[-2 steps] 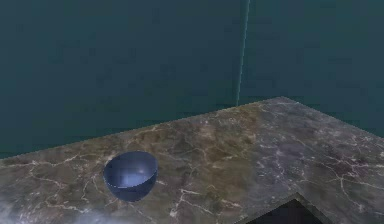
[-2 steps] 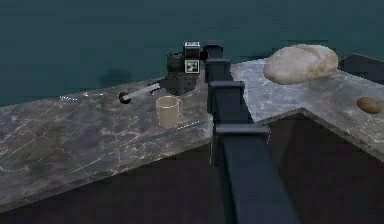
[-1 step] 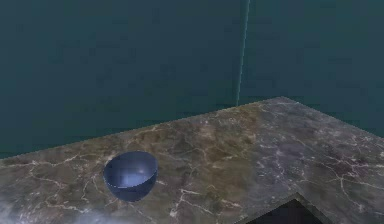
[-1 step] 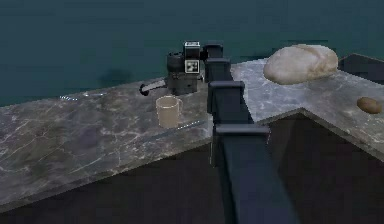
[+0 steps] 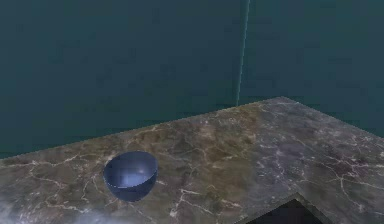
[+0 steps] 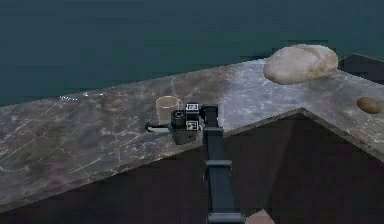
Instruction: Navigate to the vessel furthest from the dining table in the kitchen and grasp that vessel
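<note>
Brown veined marble counter point(image 6: 80, 135) against a teal wall point(image 6: 100, 40): dark two-finger gripper point(image 6: 155, 127) reaches in over the near edge to a pale translucent cup point(image 6: 168, 105) well left of the inner corner, likely the target vessel, presumably lined up for grasping; jaw state and hold cannot be told.

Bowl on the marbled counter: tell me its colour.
Blue, with a glossy sheen. The forward view shows the bowl best.

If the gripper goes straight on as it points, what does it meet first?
Probably nothing: the gripper points along bare brown marble countertop. The pale translucent cup stands close to that line; depth is unclear, so a graze is possible.
</note>
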